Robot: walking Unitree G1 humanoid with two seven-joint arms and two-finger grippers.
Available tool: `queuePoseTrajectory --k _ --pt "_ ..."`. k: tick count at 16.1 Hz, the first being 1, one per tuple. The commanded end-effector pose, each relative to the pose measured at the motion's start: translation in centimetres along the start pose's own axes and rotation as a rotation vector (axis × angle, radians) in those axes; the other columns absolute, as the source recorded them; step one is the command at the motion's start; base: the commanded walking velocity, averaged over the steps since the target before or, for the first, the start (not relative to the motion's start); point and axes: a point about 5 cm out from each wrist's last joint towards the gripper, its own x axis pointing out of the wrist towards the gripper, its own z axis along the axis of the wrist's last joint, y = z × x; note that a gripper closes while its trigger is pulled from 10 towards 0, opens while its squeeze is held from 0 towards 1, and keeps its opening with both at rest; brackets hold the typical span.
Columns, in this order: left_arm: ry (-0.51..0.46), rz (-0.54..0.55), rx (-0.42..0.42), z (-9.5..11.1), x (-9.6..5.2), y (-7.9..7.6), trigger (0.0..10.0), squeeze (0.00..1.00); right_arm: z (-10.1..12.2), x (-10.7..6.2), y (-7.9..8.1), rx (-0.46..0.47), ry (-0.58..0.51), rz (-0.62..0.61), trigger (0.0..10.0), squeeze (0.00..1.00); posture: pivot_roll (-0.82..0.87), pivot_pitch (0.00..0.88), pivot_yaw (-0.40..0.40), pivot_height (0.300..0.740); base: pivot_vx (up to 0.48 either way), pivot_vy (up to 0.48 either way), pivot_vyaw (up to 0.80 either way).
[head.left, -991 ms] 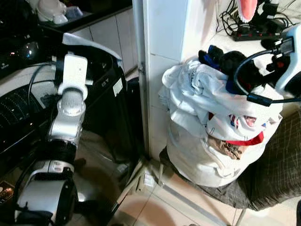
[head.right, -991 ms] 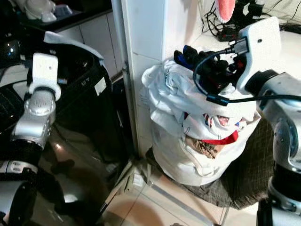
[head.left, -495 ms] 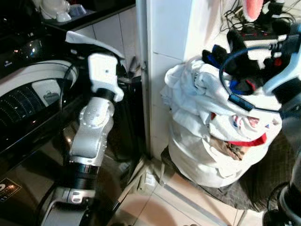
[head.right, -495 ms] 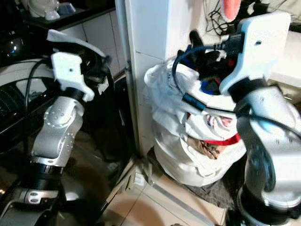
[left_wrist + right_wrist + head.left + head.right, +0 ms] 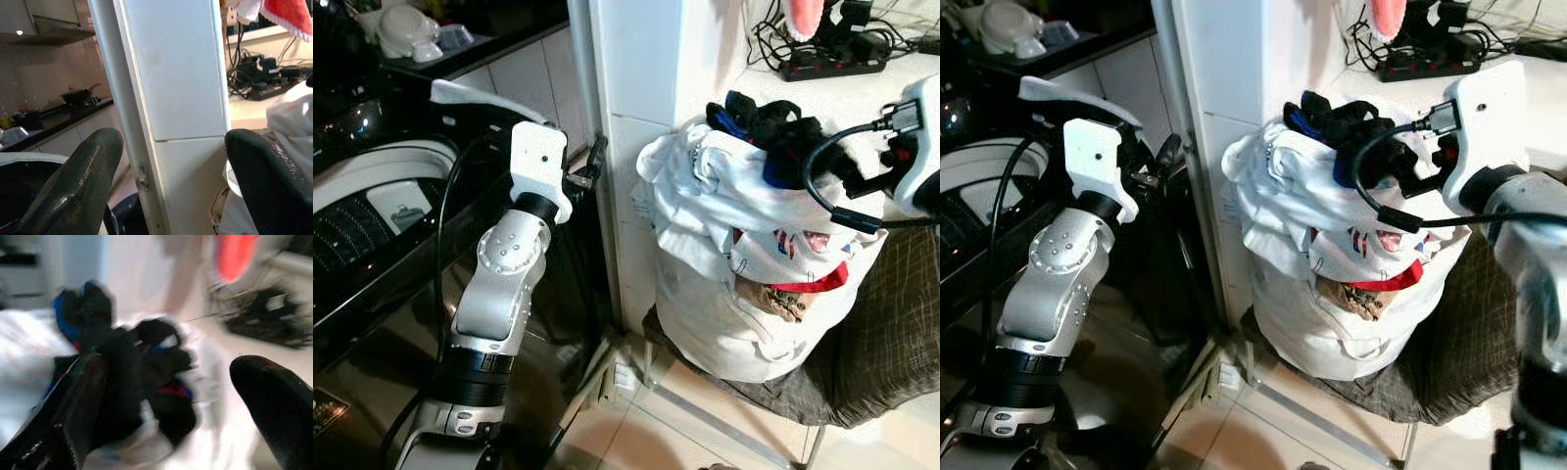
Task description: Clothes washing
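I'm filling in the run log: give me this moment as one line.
phase: reach for laundry | right gripper: open, at dark clothes atop white laundry bag | left gripper: open, raised before white pillar

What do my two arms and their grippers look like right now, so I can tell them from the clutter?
Both arms are silver metal with rounded, dimpled joints and black cuffs lower down. Each wrist ends in a white boxy camera housing fed by a black cable. The left gripper and right gripper each have two long, glossy black fingers with rounded tips. The right arm's cable loops loosely in front of the white laundry bag.
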Motion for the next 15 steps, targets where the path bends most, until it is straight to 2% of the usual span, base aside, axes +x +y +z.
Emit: queuePoseTrajectory --k 1,2,3,5,6,7,8,9,10,13,14,15 --pt "0.016 0.01 0.016 -0.1 0.0 0.9 10.0 0.0 0.6 0.4 0.4 0.009 -0.028 0.133 10.0 1.0 -0.15 0.0 0.09 0.74 0.0 0.0 0.0" --pt "0.016 -0.004 0.029 -0.1 -0.2 1.0 10.0 0.0 0.8 0.5 0.5 -0.011 -0.043 0.232 10.0 1.0 -0.14 0.0 0.084 0.74 0.0 0.0 0.0" --pt "0.014 -0.01 0.036 0.0 -0.3 1.1 10.0 0.0 1.0 0.5 0.5 -0.013 -0.052 0.25 10.0 1.0 -0.14 0.0 0.084 0.74 0.0 0.0 0.0" --pt "0.014 -0.018 0.037 0.0 -0.5 1.4 10.0 0.0 1.6 1.4 -0.7 -0.024 -0.062 0.255 10.0 1.0 -0.13 0.0 0.068 0.74 0.0 0.0 0.0" --pt "0.016 -0.017 0.036 0.0 -0.6 1.4 10.0 0.0 1.6 1.7 -0.8 -0.032 -0.054 0.253 10.0 0.84 -0.12 0.0 0.061 0.74 0.0 0.0 0.0" --pt "0.021 -0.016 0.035 0.0 -0.7 1.5 10.0 0.0 1.4 2.0 -1.1 -0.039 -0.033 0.254 10.0 0.07 -0.11 0.0 0.055 0.74 0.0 0.0 0.0" --pt "0.022 -0.019 0.036 0.0 -0.9 1.4 10.0 0.0 1.0 2.3 -1.3 -0.036 0.01 0.251 10.0 0.0 -0.11 0.0 0.05 0.74 0.0 0.0 0.0" --pt "0.023 -0.022 0.041 0.0 -1.0 1.4 10.0 0.0 0.7 2.4 -1.4 -0.016 0.04 0.244 10.0 0.0 -0.11 0.0 0.05 0.74 0.0 0.0 0.0" --pt "0.028 -0.041 0.048 0.0 -1.2 1.3 10.0 0.0 0.2 2.8 -1.7 0.058 0.088 0.264 10.0 0.0 -0.1 0.0 0.04 0.74 0.0 0.0 0.0" --pt "0.025 -0.072 0.052 0.2 -1.4 1.3 10.0 0.0 0.1 2.9 -2.2 0.111 0.134 0.306 10.0 0.0 -0.09 0.0 0.018 0.74 0.0 0.0 0.0" --pt "0.024 -0.092 0.052 0.3 -1.6 1.4 10.0 0.0 0.2 3.1 -2.5 0.144 0.139 0.32 9.4 0.0 -0.08 0.0 0.008 0.74 0.0 0.0 0.0" --pt "0.024 -0.149 0.04 0.4 -1.9 1.2 10.0 0.0 0.2 3.3 -2.7 0.166 0.151 0.323 2.7 0.0 -0.07 0.0 -0.004 0.74 0.0 0.0 0.0"
